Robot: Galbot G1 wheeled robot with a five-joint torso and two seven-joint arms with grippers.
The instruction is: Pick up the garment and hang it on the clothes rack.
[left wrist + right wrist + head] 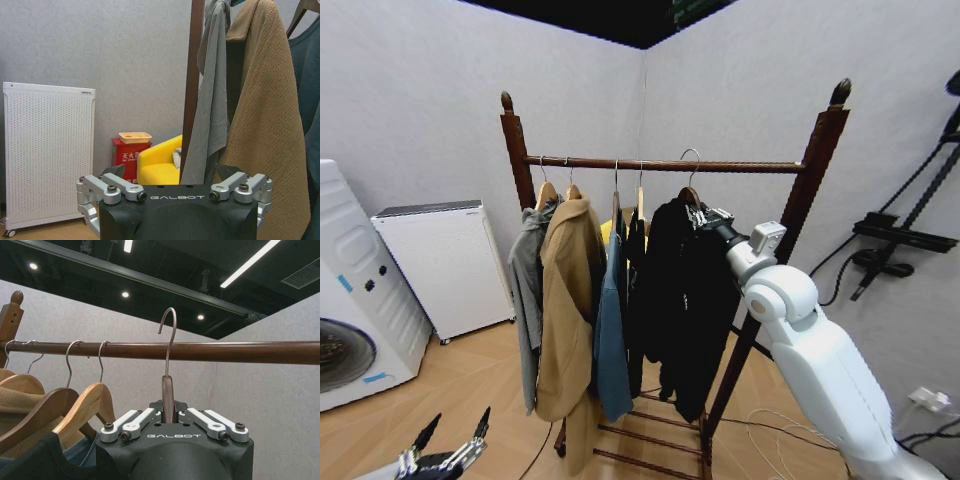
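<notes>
My right claw [705,217] is raised to the rack [817,168] and pinches the neck of the wooden hanger [168,399] that carries the black garment [685,295]; in my right wrist view the fingers [131,422] press in on the wood from both sides. What matters is the hook [170,335] against the crossbar [210,351]. The hook stands straight up out of my claw, its curved tip arching above the bar, the shank crossing the bar's line. From this angle I cannot tell whether the hook is already over the bar or just in front of it. The bar runs level, across my reach, so the hook's opening must meet it squarely. The garment hangs straight down from my grip, at the right end of the row, beyond the blue jacket [611,345] and the tan coat [567,300].

My left claw [448,448] hangs low, fingers spread, holding nothing, and well apart from the work. The right arm is clearly the nearer one.
</notes>
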